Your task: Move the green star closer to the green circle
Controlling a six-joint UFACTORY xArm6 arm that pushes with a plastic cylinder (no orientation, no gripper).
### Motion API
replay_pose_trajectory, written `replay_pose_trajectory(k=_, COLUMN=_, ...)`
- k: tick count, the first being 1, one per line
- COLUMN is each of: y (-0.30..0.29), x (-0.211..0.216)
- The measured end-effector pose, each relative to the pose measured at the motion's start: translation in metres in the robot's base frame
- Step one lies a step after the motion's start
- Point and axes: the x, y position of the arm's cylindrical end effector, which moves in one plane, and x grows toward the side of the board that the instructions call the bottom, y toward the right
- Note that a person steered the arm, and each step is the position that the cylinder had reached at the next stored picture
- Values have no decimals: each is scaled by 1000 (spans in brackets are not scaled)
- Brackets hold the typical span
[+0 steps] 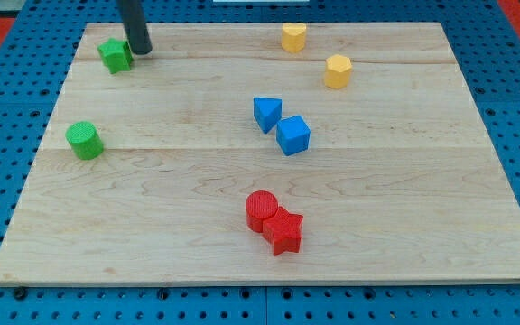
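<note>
On the view's left side of the tabletop sits the green circle, all alone. Above it, near the top left corner, is the green star. The rod's tip is just beside the star, on its right side, touching it or almost touching. This end effector has no jaws to open or close, so it holds nothing. It can only push.

From where the tip is now, a push would send the star left, off toward the edge. I think the tip should go around to the star's top side first. Then it can push slowly down, straight at the circle. It should stop before the two bump.

Further right are the blue blocks, the red blocks and the yellow blocks. They are well away and should not matter.
</note>
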Motion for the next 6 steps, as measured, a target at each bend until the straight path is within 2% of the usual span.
replay_pose_trajectory(k=1, y=-35, x=-20)
replay_pose_trajectory(k=2, y=-60, x=33)
replay_pose_trajectory(k=3, y=-47, x=103)
replay_pose_trajectory(k=4, y=-15, x=47)
replay_pose_trajectory(k=5, y=11, x=48)
replay_pose_trajectory(k=6, y=-10, x=87)
